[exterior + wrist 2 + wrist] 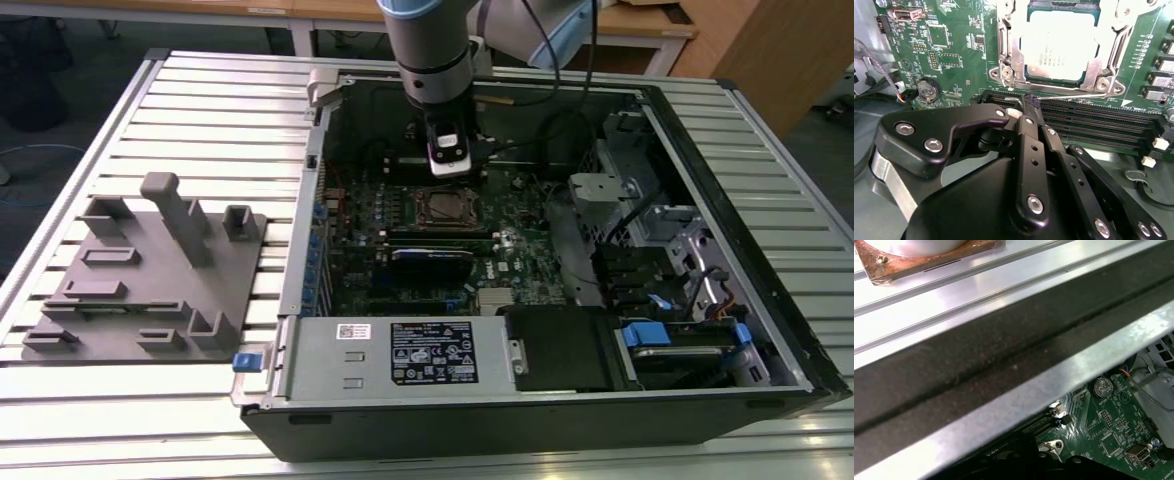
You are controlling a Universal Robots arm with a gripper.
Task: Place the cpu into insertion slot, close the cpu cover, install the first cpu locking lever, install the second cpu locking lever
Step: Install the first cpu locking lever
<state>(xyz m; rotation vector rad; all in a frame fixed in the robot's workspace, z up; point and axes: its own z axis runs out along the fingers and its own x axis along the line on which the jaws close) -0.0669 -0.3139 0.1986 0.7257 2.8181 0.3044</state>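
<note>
Cpu (1060, 46) seated under the cpu cover (1009, 55); end effector (1030, 102) closed on a thin locking lever (1074, 97).

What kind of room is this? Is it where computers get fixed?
Probably a robot lab or workshop. An open computer case lies on a ribbed metal table, a robot arm reaches inside it, and wooden desks stand behind.

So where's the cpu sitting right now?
In the second wrist view, the silver-grey square cpu sits in the metal-rimmed insertion slot on the green board, just beyond the black tool and long memory slots.
</note>
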